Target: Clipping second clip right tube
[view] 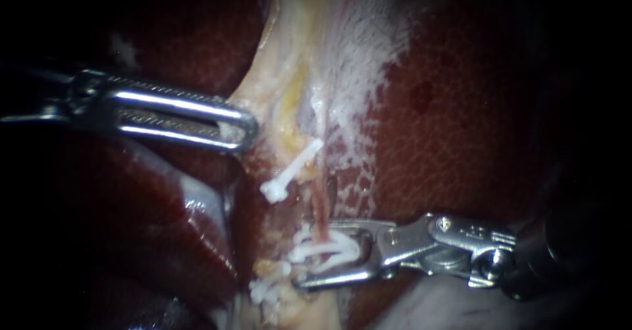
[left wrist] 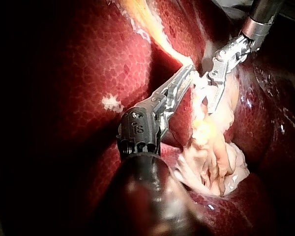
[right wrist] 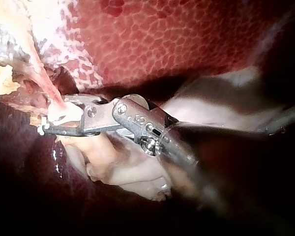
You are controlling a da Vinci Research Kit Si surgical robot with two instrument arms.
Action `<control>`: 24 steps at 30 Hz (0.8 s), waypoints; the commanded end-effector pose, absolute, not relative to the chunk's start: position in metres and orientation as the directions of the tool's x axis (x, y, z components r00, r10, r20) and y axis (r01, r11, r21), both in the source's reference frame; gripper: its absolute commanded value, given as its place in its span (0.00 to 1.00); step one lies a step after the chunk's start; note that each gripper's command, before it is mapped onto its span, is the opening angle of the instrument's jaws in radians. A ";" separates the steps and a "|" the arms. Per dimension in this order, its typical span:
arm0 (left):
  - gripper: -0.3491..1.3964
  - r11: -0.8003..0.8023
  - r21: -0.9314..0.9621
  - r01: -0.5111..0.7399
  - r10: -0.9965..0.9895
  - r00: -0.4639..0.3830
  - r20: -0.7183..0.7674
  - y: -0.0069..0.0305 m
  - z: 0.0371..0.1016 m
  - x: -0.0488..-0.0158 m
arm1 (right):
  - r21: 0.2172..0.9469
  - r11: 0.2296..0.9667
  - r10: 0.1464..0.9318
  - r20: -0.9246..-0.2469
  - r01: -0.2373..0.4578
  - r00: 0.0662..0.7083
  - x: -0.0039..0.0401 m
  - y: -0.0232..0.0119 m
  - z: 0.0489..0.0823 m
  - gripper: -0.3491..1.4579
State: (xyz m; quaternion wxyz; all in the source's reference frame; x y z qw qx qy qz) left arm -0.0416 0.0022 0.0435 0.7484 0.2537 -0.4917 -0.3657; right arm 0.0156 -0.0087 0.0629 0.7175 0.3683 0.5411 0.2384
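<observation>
Right instrument [view: 303,254] holds a white clip [view: 329,249] between wide-set jaws straddling the reddish tube [view: 320,208], near a slanted clip [view: 289,170]; judgement: seat tube fully inside clip, square across, clear of neighbours, before closing.

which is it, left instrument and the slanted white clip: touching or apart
Apart. The endoscope view shows pale tissue between the left instrument and the slanted clip.

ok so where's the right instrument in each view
Endoscope view: right instrument enters from right, jaws holding a clip around the tube.
Left wrist view: right instrument ahead of the left instrument, against pale tissue.
Right wrist view: right instrument, jaws at the tube.
Shared landmark: pale tissue.
</observation>
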 end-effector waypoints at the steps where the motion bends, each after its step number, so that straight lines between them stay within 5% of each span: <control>1: 0.00 0.603 0.740 0.298 -0.797 0.249 0.550 0.0022 0.0435 -0.0416 | 0.787 0.615 0.744 -0.599 0.047 0.297 0.0154 -0.0085 0.0629 0.15; 7: 0.00 0.604 0.740 0.298 -0.797 0.249 0.550 0.0022 0.0437 -0.0416 | 0.796 0.604 0.761 -0.583 0.016 0.284 0.0150 -0.0074 0.0632 0.00; 24: 0.00 0.604 0.740 0.297 -0.797 0.249 0.550 0.0023 0.0438 -0.0415 | 0.798 0.602 0.762 -0.581 0.016 0.285 0.0147 -0.0076 0.0636 0.00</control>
